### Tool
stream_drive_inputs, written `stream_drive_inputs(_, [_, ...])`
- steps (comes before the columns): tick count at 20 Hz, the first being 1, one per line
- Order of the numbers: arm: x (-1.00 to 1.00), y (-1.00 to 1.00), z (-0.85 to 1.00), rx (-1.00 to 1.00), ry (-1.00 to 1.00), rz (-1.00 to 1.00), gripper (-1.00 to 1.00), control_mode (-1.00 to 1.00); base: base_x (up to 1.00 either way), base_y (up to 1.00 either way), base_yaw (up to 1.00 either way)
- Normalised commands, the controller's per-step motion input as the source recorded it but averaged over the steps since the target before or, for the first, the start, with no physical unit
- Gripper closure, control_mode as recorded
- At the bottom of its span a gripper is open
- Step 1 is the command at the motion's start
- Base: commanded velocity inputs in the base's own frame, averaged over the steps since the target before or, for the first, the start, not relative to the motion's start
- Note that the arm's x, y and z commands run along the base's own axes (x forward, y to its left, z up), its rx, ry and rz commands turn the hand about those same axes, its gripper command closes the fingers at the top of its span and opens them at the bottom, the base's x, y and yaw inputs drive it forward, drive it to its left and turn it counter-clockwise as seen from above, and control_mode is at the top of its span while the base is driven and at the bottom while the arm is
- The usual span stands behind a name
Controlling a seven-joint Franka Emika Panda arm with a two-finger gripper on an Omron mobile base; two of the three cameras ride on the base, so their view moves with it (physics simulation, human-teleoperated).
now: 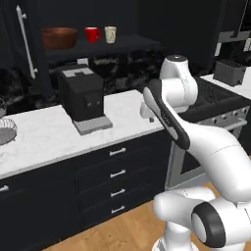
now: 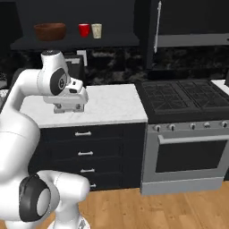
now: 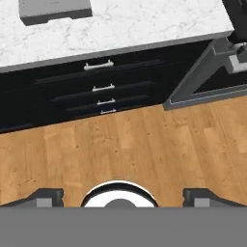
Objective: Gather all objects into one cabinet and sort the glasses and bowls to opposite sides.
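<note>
On the dark shelf of the open black cabinet (image 1: 122, 46) stand a wide brown wooden bowl (image 1: 59, 37) (image 2: 50, 31), a red mug (image 1: 91, 34) (image 2: 83, 30) and a cream mug (image 1: 111, 34) (image 2: 96, 30), in a row from left to right. The cabinet's door stands open at the left, with its white bar handle (image 1: 27, 41). My gripper (image 2: 69, 108) (image 3: 123, 198) hangs over the floor in front of the white counter, well below the shelf, pointing down. Its fingertips (image 3: 48, 197) stand wide apart, open, with nothing between them.
A black coffee machine (image 1: 82, 98) sits on the marble counter (image 1: 44, 137). A grey wire basket (image 1: 6, 130) is at the far left. A stove (image 2: 188, 96) adjoins the counter on the right, with a toaster (image 1: 229, 72) beyond. Drawers (image 3: 99, 89) and wooden floor (image 3: 135, 140) lie below.
</note>
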Motion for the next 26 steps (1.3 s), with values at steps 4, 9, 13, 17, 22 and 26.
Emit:
stream_drive_inputs(4, [0.0,0.0,0.0,0.0,0.0,0.0,-1.0,1.0,-0.22,-0.46,-0.52])
stream_drive_inputs(9, [0.0,0.0,0.0,0.0,0.0,0.0,-1.0,1.0,0.01,-0.59,-0.55])
stream_drive_inputs(13, [0.0,0.0,0.0,0.0,0.0,0.0,-1.0,1.0,0.68,-0.87,-0.53])
stream_drive_inputs(17, [0.0,0.0,0.0,0.0,0.0,0.0,-1.0,1.0,0.61,-0.73,-0.59])
stream_drive_inputs(22, [0.0,0.0,0.0,0.0,0.0,0.0,-1.0,1.0,0.41,-0.61,-0.67])
stream_drive_inputs(26, [0.0,0.0,0.0,0.0,0.0,0.0,-1.0,1.0,0.45,-0.23,-0.78])
